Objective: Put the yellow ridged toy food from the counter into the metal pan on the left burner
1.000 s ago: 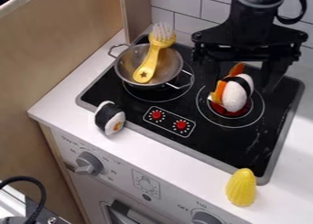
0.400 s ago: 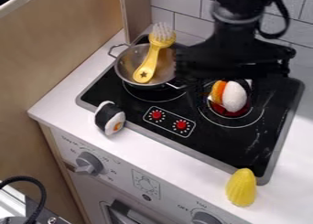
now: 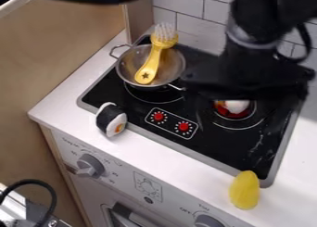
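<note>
A rounded white-and-orange toy food piece [image 3: 236, 106] sits on the right burner [image 3: 246, 116], right of centre, partly hidden by the black gripper [image 3: 248, 86] just above it; how far the gripper is open, or whether it grips anything, I cannot tell. Upper left of centre, a yellow-handled brush [image 3: 150, 66] leans in a round metal pot [image 3: 127, 66]. A black-and-white toy sushi roll [image 3: 111, 119] lies at left, a ribbed yellow toy piece [image 3: 245, 190] lower right.

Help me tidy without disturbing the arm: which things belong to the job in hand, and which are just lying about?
Likely in use:
- gripper, over the right burner
- white-and-orange toy food on that burner, partly hidden beneath it

Apparently lying about:
- metal pot
- yellow brush in the pot
- black-and-white sushi roll
- yellow toy at front right
</note>
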